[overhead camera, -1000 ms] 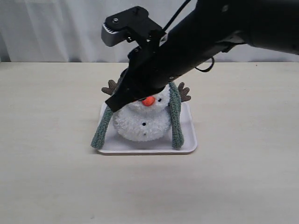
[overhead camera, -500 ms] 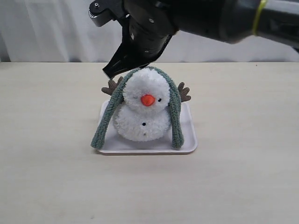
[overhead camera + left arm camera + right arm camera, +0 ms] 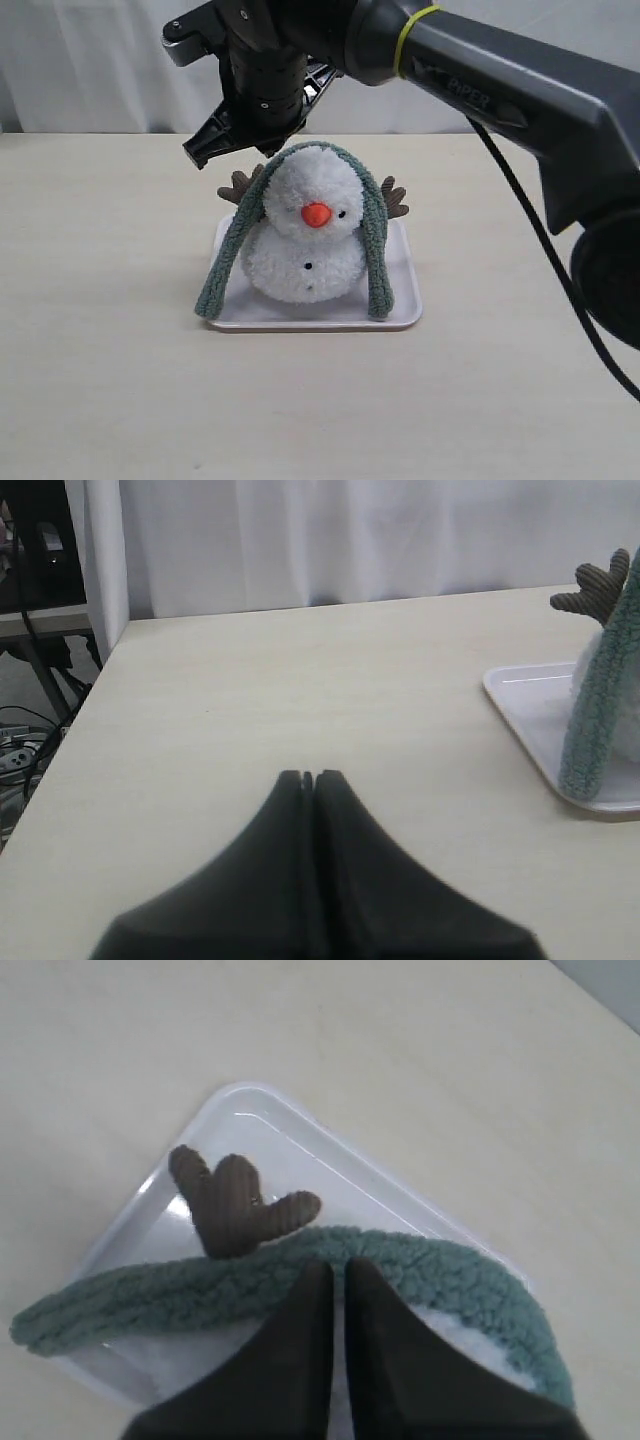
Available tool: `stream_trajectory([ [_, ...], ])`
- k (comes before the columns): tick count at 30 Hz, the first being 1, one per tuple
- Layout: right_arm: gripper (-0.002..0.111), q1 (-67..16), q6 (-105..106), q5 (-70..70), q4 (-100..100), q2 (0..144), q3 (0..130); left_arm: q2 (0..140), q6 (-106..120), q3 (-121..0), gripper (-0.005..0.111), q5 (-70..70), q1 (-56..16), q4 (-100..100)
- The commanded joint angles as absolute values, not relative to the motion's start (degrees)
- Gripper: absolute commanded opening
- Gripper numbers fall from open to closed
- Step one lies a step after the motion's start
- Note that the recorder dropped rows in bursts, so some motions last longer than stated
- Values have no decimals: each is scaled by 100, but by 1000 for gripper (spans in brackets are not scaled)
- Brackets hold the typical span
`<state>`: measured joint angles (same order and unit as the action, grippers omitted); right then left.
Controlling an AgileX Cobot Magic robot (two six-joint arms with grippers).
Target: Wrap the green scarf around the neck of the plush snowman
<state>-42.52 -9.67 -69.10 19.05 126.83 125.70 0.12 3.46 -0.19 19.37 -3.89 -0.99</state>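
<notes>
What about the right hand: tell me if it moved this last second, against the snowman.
Yes. In the exterior view the right hand rose and swung left, off the plush snowman's face to beside its head.

1. Tray point(image 3: 402, 285): white, rounded corners, low raised rim. It lies flat on the table below my right gripper point(image 3: 200, 152). Off to one side of my left gripper point(image 3: 310, 777), only one end shows.
2. Table point(image 3: 100, 380): pale wood-grain top, under both my grippers and bearing the tray.
3. Curtain point(image 3: 100, 60): white, pleated, hanging past the table's far edge, ahead of my left gripper.
4. Cables point(image 3: 15, 755): loose on the floor beyond the table's side edge, on the side of my left gripper away from the tray.
5. Dark stand point(image 3: 40, 520): above those cables; kind unclear.
</notes>
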Motion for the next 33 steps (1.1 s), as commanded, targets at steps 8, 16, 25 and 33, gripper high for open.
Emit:
stream_trajectory([
  [8, 4, -3929, -947, -6996, 1830, 12962, 12647, 0, 360, 0, 0, 1871, -367, -96],
  [16, 4, -3929, -947, -6996, 1821, 13202, 12647, 0, 360, 0, 0, 1871, -367, -96],
  [25, 4, -3929, -634, -6996, 1337, 13330, 12647, 0, 360, 0, 0, 1871, -367, -96],
  [33, 4, -3929, -601, -6996, 1287, 13340, 12660, 0, 360, 0, 0, 1871, -367, -96],
])
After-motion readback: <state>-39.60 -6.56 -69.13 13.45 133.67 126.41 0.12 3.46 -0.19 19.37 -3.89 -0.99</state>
